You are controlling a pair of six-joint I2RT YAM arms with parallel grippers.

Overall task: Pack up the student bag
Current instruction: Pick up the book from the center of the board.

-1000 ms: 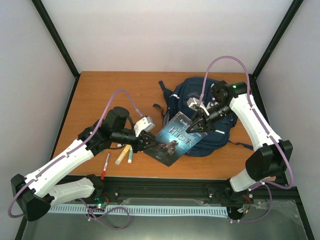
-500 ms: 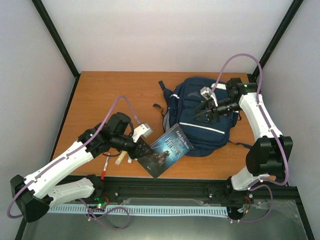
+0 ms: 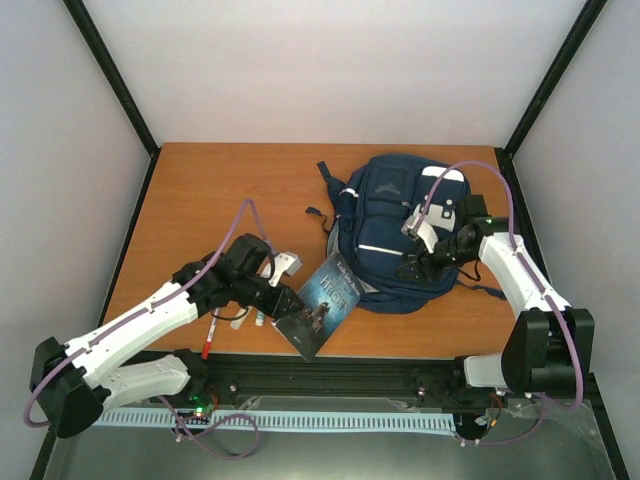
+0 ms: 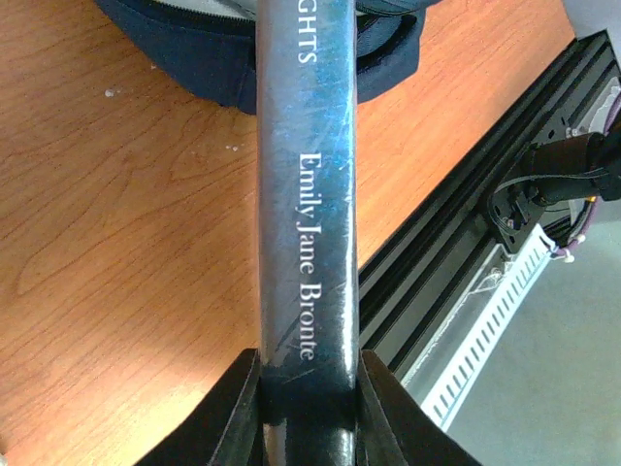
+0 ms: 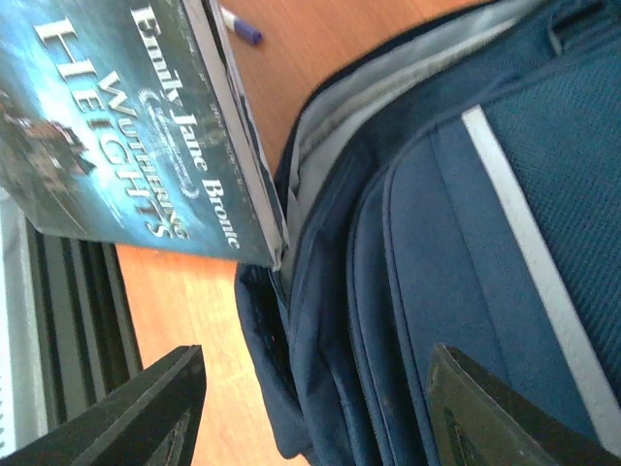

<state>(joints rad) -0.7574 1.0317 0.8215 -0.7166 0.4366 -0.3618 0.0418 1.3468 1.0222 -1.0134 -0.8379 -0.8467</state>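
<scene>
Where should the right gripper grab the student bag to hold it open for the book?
Probably the fabric lip of the unzipped mouth on the student bag, beside the grey lining. It is a thin, free edge, so the open right gripper can straddle it, coming down from above on the front-panel side, clear of the book at the opening.

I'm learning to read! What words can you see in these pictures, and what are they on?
"WUTHERING HEIGHTS": front cover of the book, right wrist view.
"Emily Jane Bronte": same cover, beside the title.
"Emily Jane Bronte": the book's spine, left wrist view.
"GHTS": top of the spine, the rest cut off.
Top view: cover words too small to read.
Student bag: no readable words.
</scene>
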